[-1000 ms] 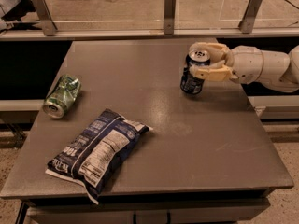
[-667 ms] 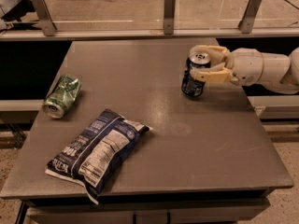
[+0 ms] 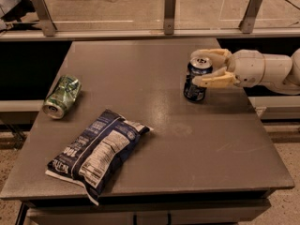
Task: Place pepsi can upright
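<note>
Gripper [image 3: 197,69] comes in from the right, 2 fingers [image 3: 213,81] open around the upper half of the pepsi can [image 3: 193,90]. Can is upright, base down at the table [image 3: 140,74] surface, right side toward the back. Dented green can [image 3: 61,96] lies on its side at the left edge. Blue chip bag [image 3: 96,151] lies flat front-left, well apart from both.

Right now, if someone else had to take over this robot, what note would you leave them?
The hand is at the right rear of the table, open around the pepsi can. The can stands upright on the table. Done: can upright. Left: back away gently. The green can and chip bag lie to the left.
</note>
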Tool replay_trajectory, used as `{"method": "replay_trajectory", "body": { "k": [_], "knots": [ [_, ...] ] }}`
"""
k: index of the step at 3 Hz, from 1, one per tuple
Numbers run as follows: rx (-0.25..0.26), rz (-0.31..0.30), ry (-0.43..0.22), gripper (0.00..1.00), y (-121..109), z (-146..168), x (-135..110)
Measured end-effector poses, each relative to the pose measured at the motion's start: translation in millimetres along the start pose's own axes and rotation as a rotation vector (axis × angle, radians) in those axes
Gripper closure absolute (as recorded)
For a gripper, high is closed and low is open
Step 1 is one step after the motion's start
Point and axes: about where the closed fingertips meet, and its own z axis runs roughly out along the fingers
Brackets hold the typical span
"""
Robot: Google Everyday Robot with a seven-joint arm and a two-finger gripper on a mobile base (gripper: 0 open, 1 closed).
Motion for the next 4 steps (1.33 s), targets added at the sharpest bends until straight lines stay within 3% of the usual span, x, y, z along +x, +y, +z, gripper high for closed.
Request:
{"method": "replay_trajectory", "body": {
  "k": [1, 2, 3, 4],
  "knots": [
    [0.000, -0.015, -0.007, 0.00, -1.7, -5.4, -4.5],
    [0.048, -0.057, 0.031, 0.00, -7.1, -27.1, -16.9],
    [0.132, -0.112, 0.089, 0.00, -10.6, -53.9, -30.9],
    [0.142, -0.115, 0.093, 0.00, -11.2, -57.0, -32.2]
  ]
}}
